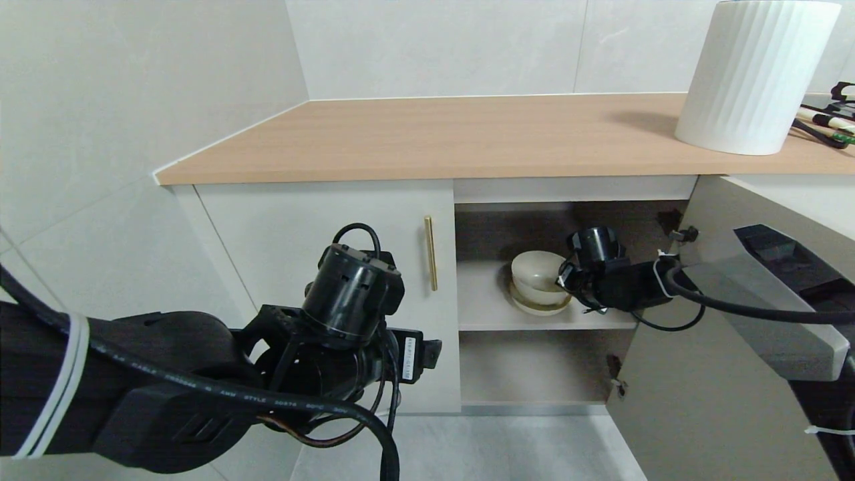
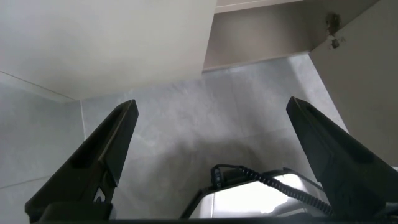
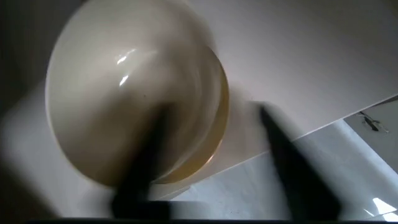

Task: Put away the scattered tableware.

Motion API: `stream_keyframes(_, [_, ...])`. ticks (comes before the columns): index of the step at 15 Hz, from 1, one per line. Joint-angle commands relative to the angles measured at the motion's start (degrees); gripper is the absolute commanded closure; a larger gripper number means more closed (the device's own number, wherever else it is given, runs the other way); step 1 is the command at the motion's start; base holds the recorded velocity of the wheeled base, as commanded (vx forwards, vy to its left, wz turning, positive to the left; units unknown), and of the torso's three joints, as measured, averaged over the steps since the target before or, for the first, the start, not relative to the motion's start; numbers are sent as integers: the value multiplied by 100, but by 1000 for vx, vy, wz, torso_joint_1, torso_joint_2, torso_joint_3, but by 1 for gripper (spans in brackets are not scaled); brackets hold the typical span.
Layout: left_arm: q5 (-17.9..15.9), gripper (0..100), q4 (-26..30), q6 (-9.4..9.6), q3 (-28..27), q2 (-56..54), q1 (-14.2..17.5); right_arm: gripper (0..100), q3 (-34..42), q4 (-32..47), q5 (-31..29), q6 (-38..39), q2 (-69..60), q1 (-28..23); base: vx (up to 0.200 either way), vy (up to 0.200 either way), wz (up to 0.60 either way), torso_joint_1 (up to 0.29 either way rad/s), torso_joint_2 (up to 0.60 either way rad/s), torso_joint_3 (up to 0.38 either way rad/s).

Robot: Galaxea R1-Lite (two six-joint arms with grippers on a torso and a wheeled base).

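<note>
Left gripper (image 2: pixel 211 106) points downward, fingers (image 2: pixel 106 155) wide apart; right gripper (image 3: pixel 211 112) extended forward, fingers parted

Before me stands a white low cabinet (image 1: pixel 574 189) under a light wooden worktop (image 1: pixel 434 133) that runs into the corner of pale tiled walls (image 1: pixel 133 100). Its left door (image 1: pixel 280 227) is shut and carries a slim brass handle (image 1: pixel 431 252). The right door (image 1: pixel 701 374) hangs open, showing a pale inner shelf (image 1: pixel 484 304) and a dark back panel (image 1: pixel 507 230). Below lies a grey tiled floor (image 1: pixel 467 447).
</note>
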Motion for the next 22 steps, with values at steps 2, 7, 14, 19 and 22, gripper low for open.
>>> stream_keyframes(2, [6,0,3,-4,-1,11,2,0,28,111,4,1,-52,21,0,0,0,0,0,0])
stream_keyframes(7, [-64,0,-6,-109,8,-305,222,0,1118,691,258,-34,-1151,223,0,0,0,0,0,0])
stream_keyframes(14, [-416,0,644,277,1186,-2142,714,0,4414,708,1357,-1502,-4570,839,0,0,0,0,0,0])
stream_keyframes(19, [-504,0,679,269,1827,-2766,1013,0,5565,770,1436,-2135,-6011,1269,0,0,0,0,0,0])
stream_keyframes(22, [-548,0,679,269,1792,-2696,1013,0,5548,1113,1340,-2267,-6169,1489,0,0,0,0,0,0])
